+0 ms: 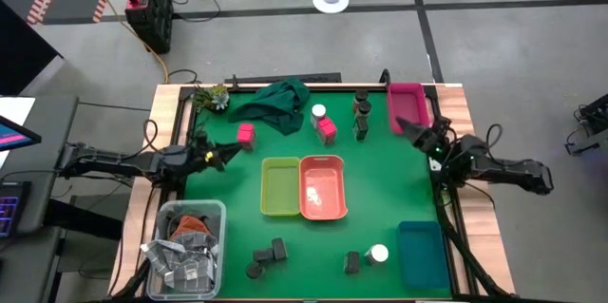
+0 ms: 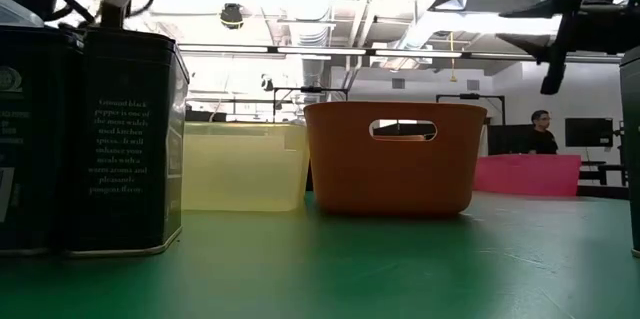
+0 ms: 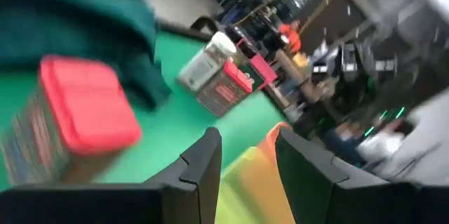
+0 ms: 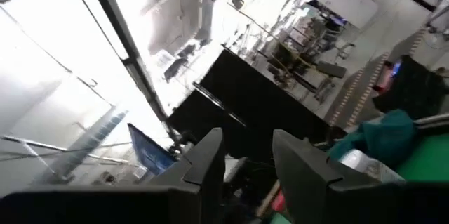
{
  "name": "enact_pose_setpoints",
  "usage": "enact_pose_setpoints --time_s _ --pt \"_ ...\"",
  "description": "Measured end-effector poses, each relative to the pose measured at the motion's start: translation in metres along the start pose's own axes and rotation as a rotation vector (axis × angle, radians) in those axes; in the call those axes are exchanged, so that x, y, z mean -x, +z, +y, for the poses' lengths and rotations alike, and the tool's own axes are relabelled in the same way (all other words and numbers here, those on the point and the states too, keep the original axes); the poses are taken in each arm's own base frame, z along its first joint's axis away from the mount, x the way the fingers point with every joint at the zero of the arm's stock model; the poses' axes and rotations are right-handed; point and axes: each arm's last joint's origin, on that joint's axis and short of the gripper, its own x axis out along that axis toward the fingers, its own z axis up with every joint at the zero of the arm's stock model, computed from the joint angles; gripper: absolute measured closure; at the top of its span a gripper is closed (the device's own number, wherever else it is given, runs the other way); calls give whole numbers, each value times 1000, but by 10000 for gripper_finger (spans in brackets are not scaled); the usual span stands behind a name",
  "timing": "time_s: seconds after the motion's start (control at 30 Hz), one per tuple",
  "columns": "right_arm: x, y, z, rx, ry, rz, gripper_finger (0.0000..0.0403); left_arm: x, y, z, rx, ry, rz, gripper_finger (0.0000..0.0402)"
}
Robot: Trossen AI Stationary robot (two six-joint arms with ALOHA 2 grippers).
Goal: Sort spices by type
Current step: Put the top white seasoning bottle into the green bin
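The step in hand looks like the left arm's reach for the near pink pack [image 1: 246,135], which stands alone on the green table [image 1: 380,179] just ahead of the left gripper [image 1: 224,153]. The cloth [image 1: 277,102] lies close behind it.

To do this well, the fingers have to spread first, since as they stand they are too close together to pass over the pack. The gripper should line up square to the pack's flat sides and come down so the pads close on the body below the red lid [image 3: 88,104] (a grip on the lid alone may slip or tip the pack). The approach should stay on the side away from the cloth, so no fold gets caught. Which bin takes pink packs I cannot tell; the yellow bin [image 1: 266,189] and orange bin [image 1: 323,161] sit mid-table, and a second pink pack [image 1: 328,131] stands farther back beside a white-topped jar [image 1: 318,111].

In the left wrist view the left gripper [image 3: 245,143] has its fingers drawn in to a narrow gap, with nothing between them and nothing touched; the pack stands off to one side of the gap, not in line with it. The right gripper [image 1: 404,129] waits, partly open and empty, by the pink bin [image 1: 408,87] at the table's far right corner.
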Motion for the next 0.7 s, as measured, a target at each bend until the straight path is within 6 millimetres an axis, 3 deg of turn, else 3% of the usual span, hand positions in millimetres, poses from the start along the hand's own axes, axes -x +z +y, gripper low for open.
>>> enact_pose_setpoints --time_s 0.2,0.33,0.5,0.7 --pt "-10 8 19 54 40 72 252 0 2 -3 175 -9 -7 275" --pt "-28 17 43 214 6 144 252 0 6 -5 266 -29 -35 275" --pt "-62 24 72 419 -126 323 252 1 20 -23 165 -103 -9 275" --pt "-109 28 100 667 -252 503 252 12 55 -60 -80 -60 10 275"
